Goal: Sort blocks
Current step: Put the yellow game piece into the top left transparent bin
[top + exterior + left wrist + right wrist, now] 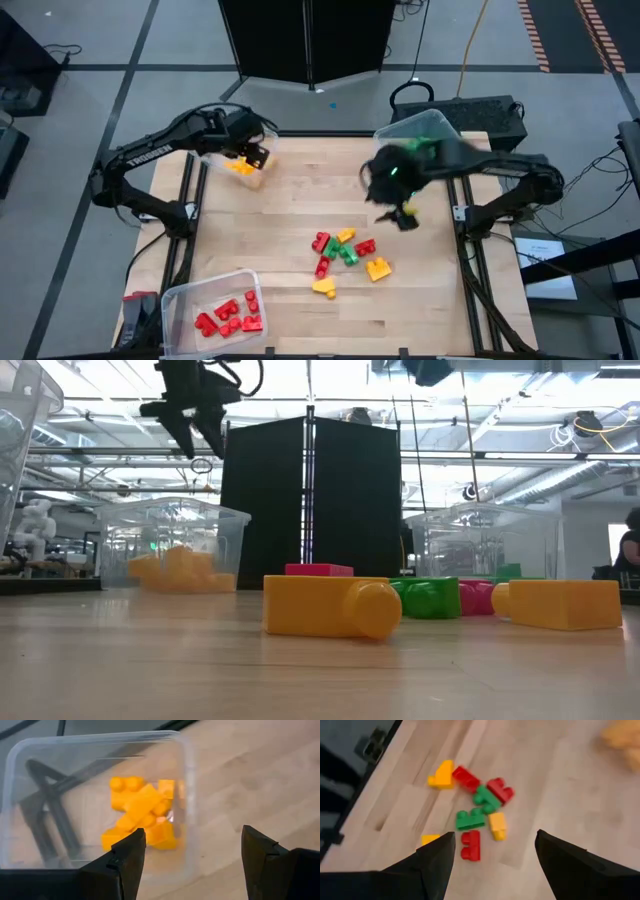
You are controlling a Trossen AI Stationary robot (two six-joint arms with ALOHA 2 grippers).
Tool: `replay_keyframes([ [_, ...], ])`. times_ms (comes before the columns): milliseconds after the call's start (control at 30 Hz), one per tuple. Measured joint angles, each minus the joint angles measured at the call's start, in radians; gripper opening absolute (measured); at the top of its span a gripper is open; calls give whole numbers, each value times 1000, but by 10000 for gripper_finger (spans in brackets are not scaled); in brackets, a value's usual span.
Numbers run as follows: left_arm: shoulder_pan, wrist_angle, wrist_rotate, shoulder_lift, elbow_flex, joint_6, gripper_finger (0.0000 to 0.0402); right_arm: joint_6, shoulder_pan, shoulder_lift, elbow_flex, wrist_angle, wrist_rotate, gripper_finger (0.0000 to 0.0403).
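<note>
Loose red, green and yellow blocks (345,255) lie in a heap on the middle of the wooden table, also seen in the right wrist view (480,805). My left gripper (192,855) hangs open above a clear bin (100,740) at the far left, which holds yellow blocks (142,815); nothing is between its fingers. In the high view this gripper (255,155) stands over that bin (262,180). My right gripper (495,855) is open and empty, up in the air on the far right side of the heap (405,218), pointing slantwise down at it.
A clear bin (200,285) with red blocks stands at the near left corner. Another clear bin (410,125) with green inside stands at the far right. In the low view a yellow block (325,605) lies nearest, with others (560,603) beside it. Bare tabletop lies between the heap and the bins.
</note>
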Motion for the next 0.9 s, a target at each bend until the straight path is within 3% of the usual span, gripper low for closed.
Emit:
replay_keyframes([
  [167, -59, 21, -13, 0, 0, -11, 214, -57, 51, 61, -199, 270, 52, 267],
  [300, -84, 20, -14, 0, 0, -27, 214, -94, 59, 151, -281, 433, 82, 267],
  [633, -120, 18, -16, 0, 0, -29, 215, -148, 31, 405, -292, 450, 87, 267],
  [900, -129, 16, -16, 0, 0, -30, 215, -142, 23, 497, -292, 522, 119, 262],
])
